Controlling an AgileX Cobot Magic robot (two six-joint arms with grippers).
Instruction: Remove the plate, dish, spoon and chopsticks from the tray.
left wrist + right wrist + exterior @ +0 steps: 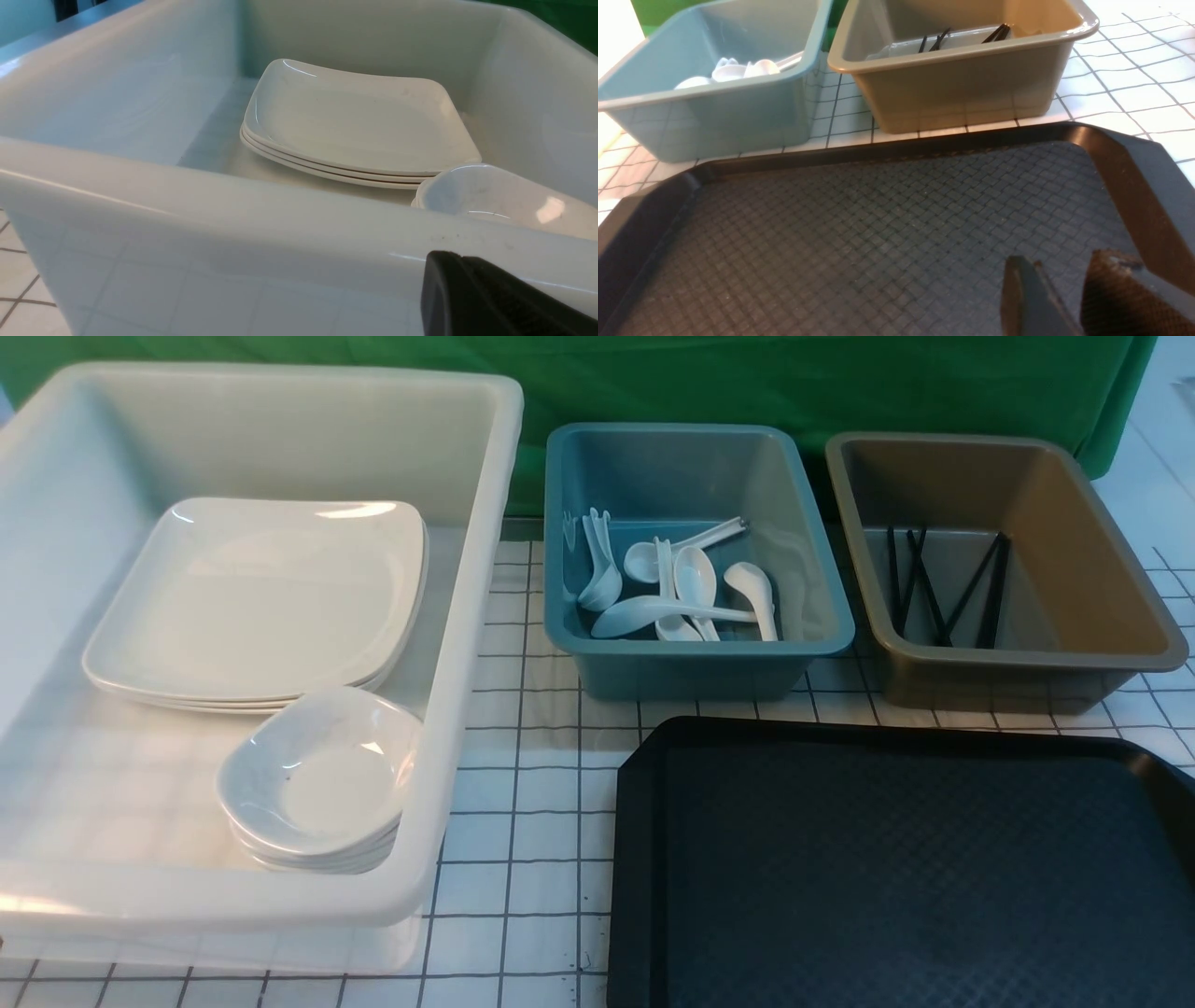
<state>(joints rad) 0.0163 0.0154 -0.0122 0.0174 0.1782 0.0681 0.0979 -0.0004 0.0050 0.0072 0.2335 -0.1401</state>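
Green cloth (672, 378) hangs beyond the bare tray (896, 877); clearing looks done, so we keep our shut left gripper (455, 261) and parted, empty right gripper (1057, 289) lifted.

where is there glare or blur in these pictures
Front view: bright streak on the top plate's far edge; left wrist view: hot spot inside the top dish; right wrist view: near fingers look soft, table beyond the tray's far right corner washed out
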